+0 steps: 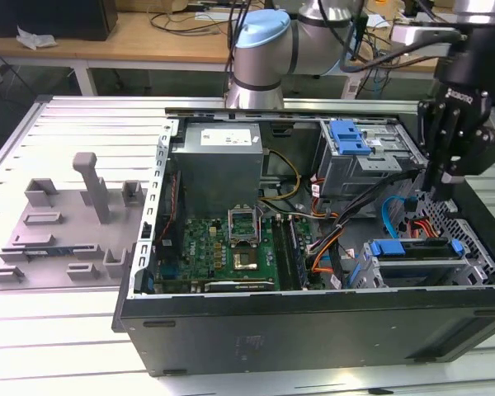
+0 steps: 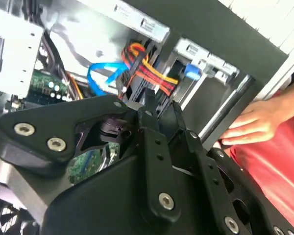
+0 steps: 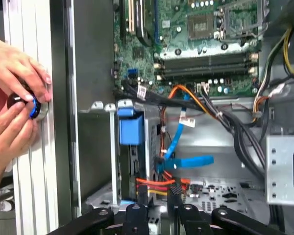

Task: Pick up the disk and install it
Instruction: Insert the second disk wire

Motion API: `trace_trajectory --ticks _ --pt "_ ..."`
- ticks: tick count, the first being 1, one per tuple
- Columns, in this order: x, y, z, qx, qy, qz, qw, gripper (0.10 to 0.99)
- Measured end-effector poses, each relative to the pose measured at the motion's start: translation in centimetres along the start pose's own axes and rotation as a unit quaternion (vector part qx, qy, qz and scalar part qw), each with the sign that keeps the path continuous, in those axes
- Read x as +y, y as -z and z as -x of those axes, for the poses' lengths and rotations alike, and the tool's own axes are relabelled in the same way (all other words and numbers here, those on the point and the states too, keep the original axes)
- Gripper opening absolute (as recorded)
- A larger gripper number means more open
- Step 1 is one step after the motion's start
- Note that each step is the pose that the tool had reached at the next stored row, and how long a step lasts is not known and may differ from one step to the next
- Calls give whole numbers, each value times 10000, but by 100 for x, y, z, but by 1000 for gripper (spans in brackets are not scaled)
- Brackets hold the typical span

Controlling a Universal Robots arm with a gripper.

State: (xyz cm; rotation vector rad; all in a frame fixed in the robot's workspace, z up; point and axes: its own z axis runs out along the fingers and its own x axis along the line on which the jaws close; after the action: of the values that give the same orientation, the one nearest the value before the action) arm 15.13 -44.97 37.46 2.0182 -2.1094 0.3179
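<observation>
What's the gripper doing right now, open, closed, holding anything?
Gripper: over the open computer case, above the drive bay; it is part open, and nothing is seen held in it.

You see the gripper (image 1: 436,183) hanging inside the open computer case (image 1: 313,326), just above the blue-railed disk (image 1: 417,250) seated in its bay.

Even, bright overhead light fills the exterior view, with the slatted table (image 1: 74,124) at upper left nearly washed to white and the computer case (image 1: 313,330) front a dull, shadowed black. In the second wrist view, the black gripper (image 2: 154,105) looms sharp in the foreground, and a hand (image 2: 257,122) at right is blurred. The first wrist view's motherboard (image 3: 206,44) is evenly lit and crisp.
</observation>
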Motion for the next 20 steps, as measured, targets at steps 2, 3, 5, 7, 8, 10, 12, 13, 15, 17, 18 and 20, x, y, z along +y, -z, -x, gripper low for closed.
trace_trajectory --ticks 2,3,5,7,8,10,12,13,15,17,18,20 --pt "97 8 -7 0 4 -1 10000 302" --pt "128 8 -8 0 8 -3 10000 302" --pt "171 5 -19 -1 28 -9 10000 302" --pt "171 1 -30 0 29 -9 10000 302" --pt "171 -1 -33 0 30 -9 10000 302" --pt "171 -27 -26 5 22 -7 10000 302" --pt "172 -49 -19 14 -1 0 10000 302" --pt "172 -53 -18 14 -19 5 10000 302" --pt "172 -64 -14 13 -47 14 10000 302" --pt "172 -74 -11 14 -68 20 10000 302" --pt "172 -81 -9 14 -84 25 10000 302" --pt "172 -94 -5 15 -110 33 9999 302"
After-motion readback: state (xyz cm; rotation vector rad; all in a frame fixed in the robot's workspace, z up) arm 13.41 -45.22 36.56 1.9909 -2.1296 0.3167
